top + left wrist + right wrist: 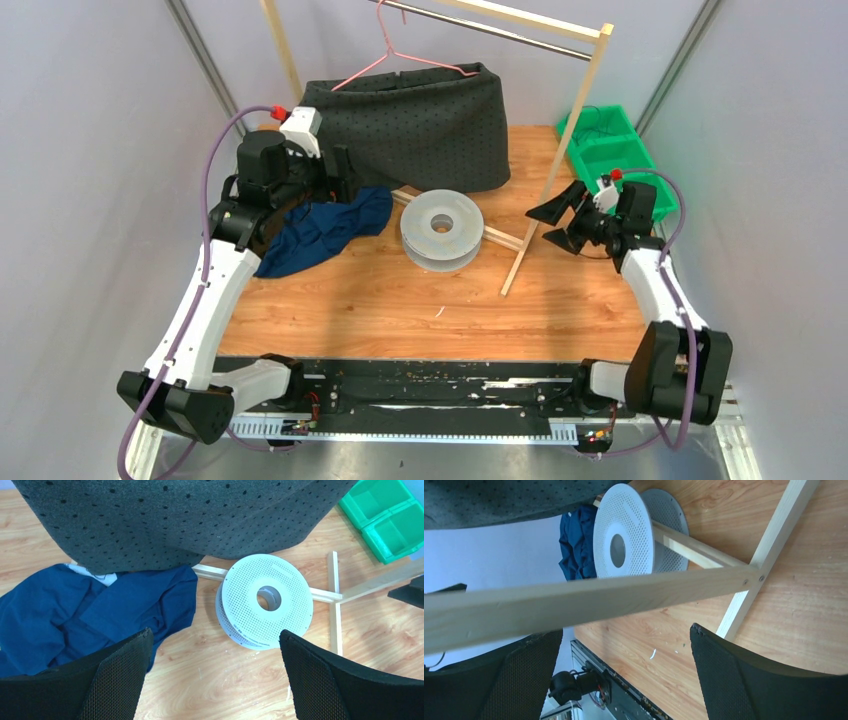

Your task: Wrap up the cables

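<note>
1. The right jaws stand wide apart and hold nothing. A wooden rail (574,605) of the clothes frame crosses just in front of them.
2. Past that rail, straight ahead of the right jaws, a grey-white spool (624,532) lies on the counter (400,300), with no wire on it.
3. The left jaws are also spread wide and empty. The spool sits ahead of them and slightly to their right. A blue cloth (75,615) is ahead to their left.
4. The cables (597,122) seem to be the thin dark loops in the far compartment of the green bin (640,150). They are too small to make out for certain. The bin lies behind the right jaws, on their outer side, so these jaws face away from it.
5. The loops are loose and show no single long axis.
6. The right arm is judged much the nearer. It would likely need to swing round from the spool toward the bin.
</note>
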Robot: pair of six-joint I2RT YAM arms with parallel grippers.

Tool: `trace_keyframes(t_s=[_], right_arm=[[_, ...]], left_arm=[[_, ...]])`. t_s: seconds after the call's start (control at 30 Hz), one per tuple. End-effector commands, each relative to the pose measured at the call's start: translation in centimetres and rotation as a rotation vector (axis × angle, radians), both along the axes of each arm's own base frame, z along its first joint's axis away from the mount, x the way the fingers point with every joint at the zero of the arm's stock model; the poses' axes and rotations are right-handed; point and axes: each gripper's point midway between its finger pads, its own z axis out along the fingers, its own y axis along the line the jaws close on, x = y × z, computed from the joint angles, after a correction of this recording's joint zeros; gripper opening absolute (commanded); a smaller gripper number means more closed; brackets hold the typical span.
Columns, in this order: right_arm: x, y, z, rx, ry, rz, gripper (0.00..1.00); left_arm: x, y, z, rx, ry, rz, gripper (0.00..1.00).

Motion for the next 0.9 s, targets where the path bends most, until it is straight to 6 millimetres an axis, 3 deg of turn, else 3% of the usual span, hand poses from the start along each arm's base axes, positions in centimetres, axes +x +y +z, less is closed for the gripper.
trace_keyframes(t_s=[0.0,0.37,0.87], right_arm=[[2.8,-1.2,1.0,-0.011,-0.053,-0.028,1.00],[10.5,-3.3,0.3,-0.083,-0.079,-0.031,1.00],[24.4,-6.1,0.1,-0.049,-0.135,-0.108,1.00]], left_arm=[[-0.6,0.1,-0.5,0.018,0.013,-0.007,1.00],[-0.6,0.0,-0.5,0.006,0.014,-0.005,1.00],[-0.4,0.6,0.5,-0.016,-0.013,0.048,1.00]])
